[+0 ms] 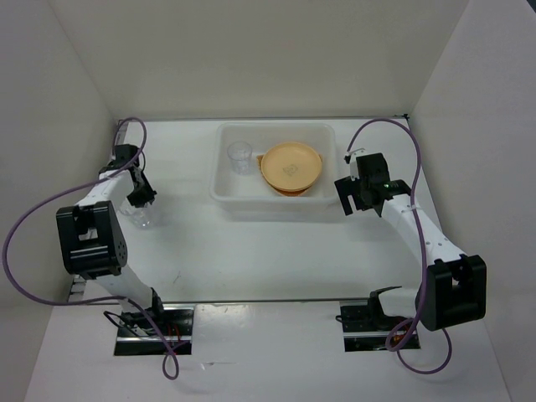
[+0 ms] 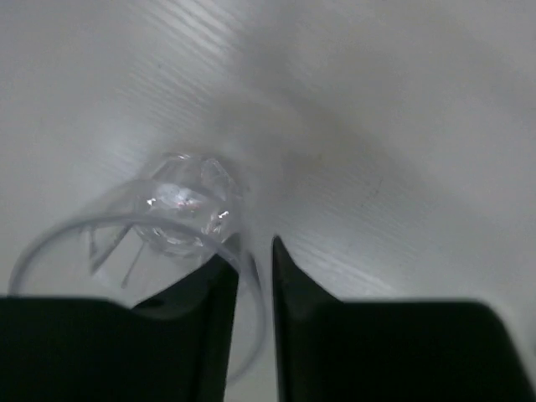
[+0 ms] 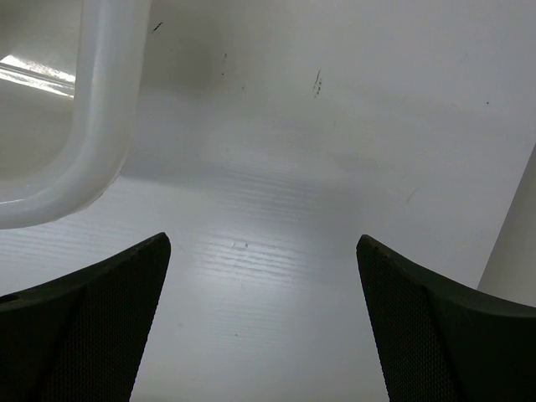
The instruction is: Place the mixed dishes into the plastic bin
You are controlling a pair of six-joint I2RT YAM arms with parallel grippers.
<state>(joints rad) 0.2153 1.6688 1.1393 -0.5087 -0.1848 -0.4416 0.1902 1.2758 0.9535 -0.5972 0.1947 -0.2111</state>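
Note:
The plastic bin [image 1: 272, 203] stands at the back middle of the table. Inside it lie a yellow-orange plate [image 1: 291, 165] and a small clear cup [image 1: 240, 157]. A second clear cup [image 1: 138, 216] is at the far left. My left gripper [image 1: 141, 198] is over it, and in the left wrist view my left gripper [image 2: 254, 251] is shut on the rim of that cup [image 2: 184, 205], one finger inside and one outside. My right gripper [image 1: 347, 199] is open and empty beside the bin's right end; in the right wrist view my right gripper [image 3: 262, 251] is over bare table near the bin's corner [image 3: 100, 109]. The woven basket tray is partly visible under the plate.
White walls enclose the table on the left, back and right; the left wall is close to the left arm, and the right wall's edge [image 3: 511, 243] shows near the right gripper. Purple cables loop from both arms.

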